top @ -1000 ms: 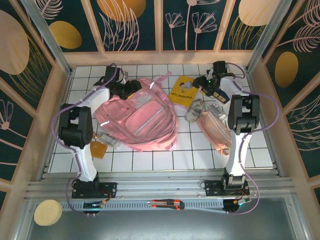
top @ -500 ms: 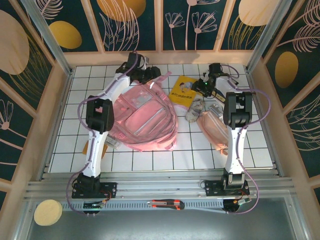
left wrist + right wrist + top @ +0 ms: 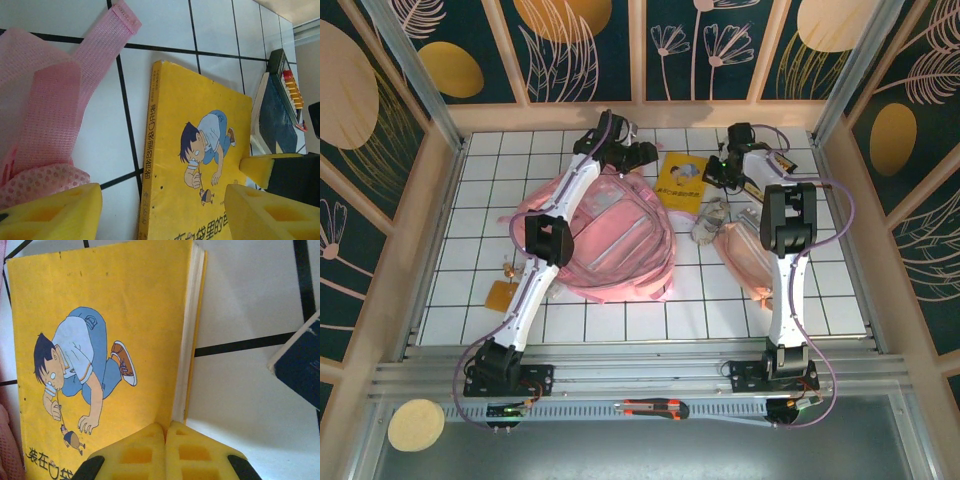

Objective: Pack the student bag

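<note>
The student bag (image 3: 610,235) is a large pink backpack lying flat at centre left of the tiled table, and one of its straps (image 3: 60,110) shows in the left wrist view. A yellow book (image 3: 680,180) with a cartoon boy on its cover lies just right of the bag's top. My left gripper (image 3: 642,152) is open over the book's (image 3: 195,165) spine side, its fingers (image 3: 162,212) wide apart. My right gripper (image 3: 713,172) is shut on the book's (image 3: 100,340) cover at the page edge, pads (image 3: 166,432) pressed together.
A pale pink pouch (image 3: 750,255) and a crumpled clear item (image 3: 710,220) lie below the book. A dark blue flat object (image 3: 300,370) sits just right of the book. A small orange tag (image 3: 500,295) lies at the left. A box cutter (image 3: 655,408) rests on the front rail.
My left arm has reached from over the bag's top to the book's left side. My right gripper has moved in and closed on the book's page edge.
</note>
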Controlling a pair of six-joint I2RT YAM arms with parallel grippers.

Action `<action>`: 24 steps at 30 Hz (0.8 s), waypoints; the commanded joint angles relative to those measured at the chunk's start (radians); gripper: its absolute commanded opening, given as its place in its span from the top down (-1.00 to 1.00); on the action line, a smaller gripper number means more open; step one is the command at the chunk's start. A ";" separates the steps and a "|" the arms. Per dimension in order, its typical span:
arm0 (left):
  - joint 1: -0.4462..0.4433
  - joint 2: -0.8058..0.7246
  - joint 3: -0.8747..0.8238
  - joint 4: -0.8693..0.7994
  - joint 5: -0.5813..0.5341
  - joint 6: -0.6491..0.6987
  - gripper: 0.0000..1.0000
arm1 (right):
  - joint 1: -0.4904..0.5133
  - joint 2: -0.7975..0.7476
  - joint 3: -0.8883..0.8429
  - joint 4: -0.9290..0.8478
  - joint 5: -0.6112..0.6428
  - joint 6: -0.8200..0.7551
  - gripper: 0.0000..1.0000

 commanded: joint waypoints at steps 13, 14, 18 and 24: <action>0.005 -0.044 0.012 -0.207 -0.068 0.072 -0.34 | 0.014 -0.190 -0.316 0.355 -0.348 0.074 1.00; 0.005 -0.048 -0.005 -0.194 -0.066 0.068 -0.33 | 0.010 -0.183 -0.313 0.346 -0.358 0.078 0.81; -0.003 -0.054 -0.068 -0.195 -0.078 0.086 -0.33 | 0.004 -0.142 -0.264 0.268 -0.334 0.051 0.17; -0.020 -0.011 -0.076 -0.207 -0.086 0.098 -0.32 | 0.007 -0.069 -0.206 0.210 -0.358 0.028 0.12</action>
